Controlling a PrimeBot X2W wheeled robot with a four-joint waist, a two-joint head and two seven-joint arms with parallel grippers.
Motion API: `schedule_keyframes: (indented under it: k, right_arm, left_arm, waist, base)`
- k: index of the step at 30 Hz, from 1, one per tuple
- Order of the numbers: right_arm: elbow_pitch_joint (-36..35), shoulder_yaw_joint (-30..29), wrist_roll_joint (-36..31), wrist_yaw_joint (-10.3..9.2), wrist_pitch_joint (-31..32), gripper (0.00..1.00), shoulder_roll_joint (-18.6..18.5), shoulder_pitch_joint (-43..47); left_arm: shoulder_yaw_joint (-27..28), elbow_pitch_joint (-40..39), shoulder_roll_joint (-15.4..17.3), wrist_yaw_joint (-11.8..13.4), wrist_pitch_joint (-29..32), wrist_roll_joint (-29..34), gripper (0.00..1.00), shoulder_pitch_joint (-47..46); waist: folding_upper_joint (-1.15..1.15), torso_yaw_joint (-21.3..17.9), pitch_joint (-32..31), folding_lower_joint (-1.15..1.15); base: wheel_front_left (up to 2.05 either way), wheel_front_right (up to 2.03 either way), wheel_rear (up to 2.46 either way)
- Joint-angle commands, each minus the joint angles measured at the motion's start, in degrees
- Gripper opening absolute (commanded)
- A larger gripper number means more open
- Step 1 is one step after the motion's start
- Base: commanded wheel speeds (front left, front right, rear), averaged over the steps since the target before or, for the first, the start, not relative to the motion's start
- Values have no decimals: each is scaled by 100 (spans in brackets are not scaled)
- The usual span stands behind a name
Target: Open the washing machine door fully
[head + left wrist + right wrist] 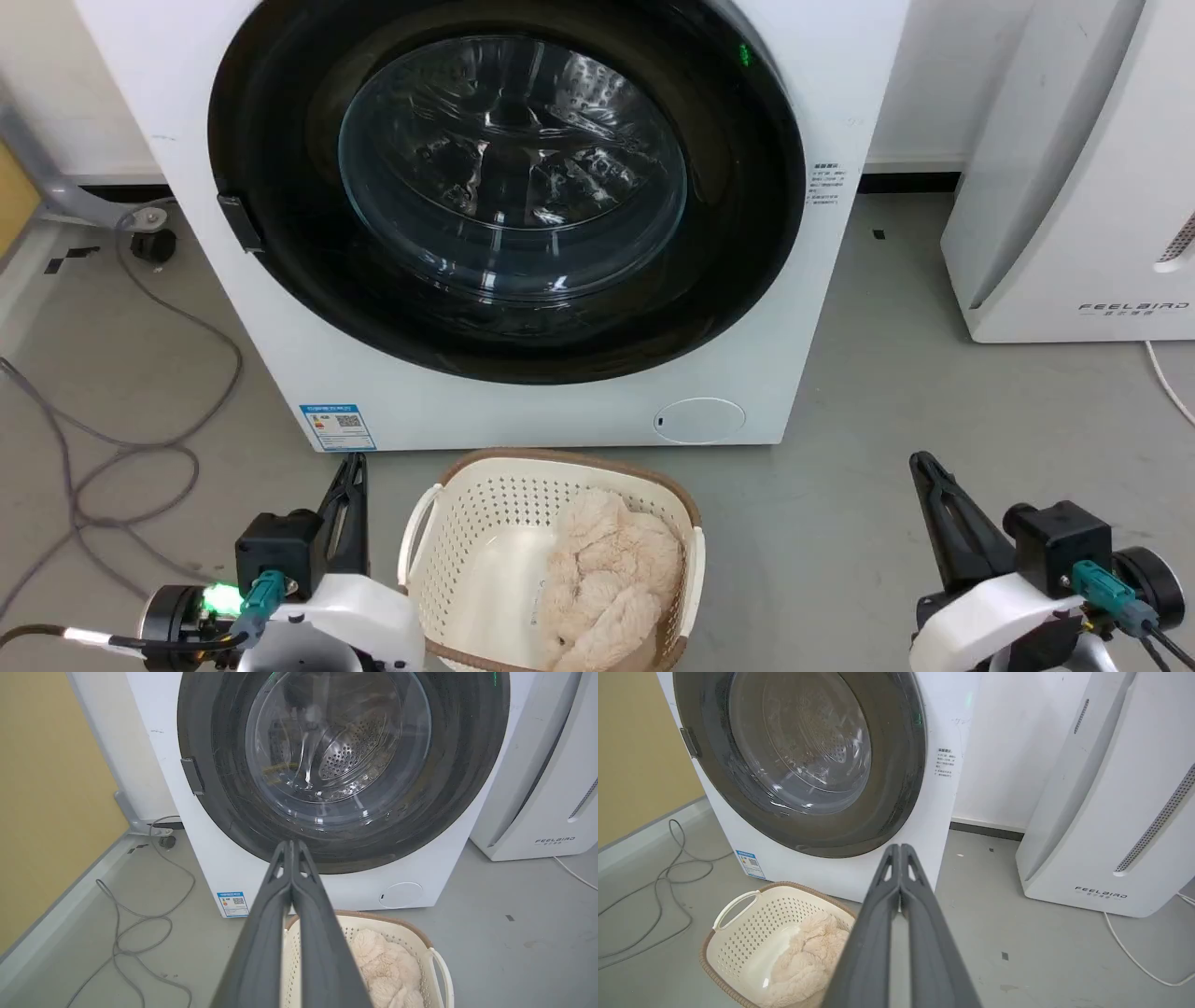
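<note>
The washing machine (822,93) is a white front-loader straight ahead. Its round glossy black door (280,112) with a bulging glass bowl (512,168) lies flat against the front, and a small dark latch tab (240,222) sits on its left rim. The door (467,765) (896,765) also fills the top of both wrist views. My left gripper (352,464) (291,843) is shut and empty, low near the machine's bottom left corner. My right gripper (922,462) (900,847) is shut and empty over the floor to the right, well short of the machine.
A cream laundry basket (425,523) holding a fluffy beige item (607,569) stands on the floor between my grippers. A white FEELBIRD appliance (1074,187) stands at the right. Grey cables (140,448) loop on the floor at the left. A small round filter cover (698,420) sits low on the machine.
</note>
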Motion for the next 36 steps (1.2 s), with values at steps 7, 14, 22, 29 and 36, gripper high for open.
schedule_keyframes:
  k: [7,14,22,29,36]
  right_arm:
    - [-26,-14,-44,3,2,0,5,30]
    - [-26,-14,-44,3,2,0,5,30]
    - [38,-23,37,-1,-35,100,0,3]
    - [153,-54,92,-1,-123,100,0,-10]
    - [255,-79,160,0,-209,0,1,-21]
  left_arm:
    - [2,-26,0,-25,2,16,0,31]
    - [2,-26,0,-25,2,16,0,31]
    - [-15,38,0,2,-38,-29,100,-4]
    - [-49,134,0,1,-126,-91,100,-42]
    - [-79,177,0,0,-210,-150,100,-64]
  waist:
    - [0,0,0,0]
    - [0,0,0,0]
    - [0,-3,1,0]
    - [0,-8,-2,0]
    - [0,-12,-6,0]
  base:
    - [0,0,0]
    - [0,0,0]
    - [0,0,0]
    - [0,0,0]
    - [0,0,0]
